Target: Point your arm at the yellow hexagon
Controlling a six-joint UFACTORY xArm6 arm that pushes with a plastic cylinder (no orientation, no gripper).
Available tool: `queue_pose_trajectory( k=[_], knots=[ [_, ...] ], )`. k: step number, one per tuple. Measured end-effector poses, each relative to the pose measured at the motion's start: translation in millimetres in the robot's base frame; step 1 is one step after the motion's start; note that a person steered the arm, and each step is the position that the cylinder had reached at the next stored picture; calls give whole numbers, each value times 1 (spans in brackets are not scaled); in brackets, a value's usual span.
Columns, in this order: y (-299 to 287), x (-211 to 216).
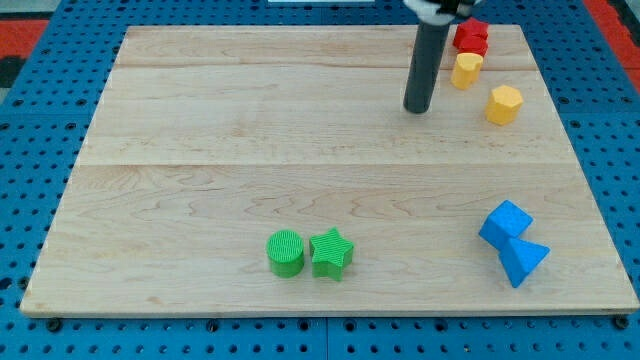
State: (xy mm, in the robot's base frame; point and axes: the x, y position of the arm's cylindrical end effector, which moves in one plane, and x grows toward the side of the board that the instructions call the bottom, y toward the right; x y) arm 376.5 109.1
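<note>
The yellow hexagon (504,104) lies near the view's upper right on the wooden board (200,150). My tip (417,108) is at the end of the dark rod, to the left of the hexagon with a clear gap between them. A second yellow block (465,70), shape unclear, sits just right of the rod and above the hexagon. A red block (471,37) lies at the board's top edge, above the second yellow block.
A green cylinder (285,252) and a green star (331,253) stand side by side near the bottom middle. Two blue blocks (505,225) (522,260) touch each other at the lower right. Blue pegboard surrounds the board.
</note>
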Motion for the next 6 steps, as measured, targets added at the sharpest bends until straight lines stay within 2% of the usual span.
queue_pose_trajectory(
  k=[1, 2, 3, 4, 6],
  knots=[
    [12, 46],
    [65, 68],
    [128, 56],
    [153, 20],
    [144, -28]
  ],
)
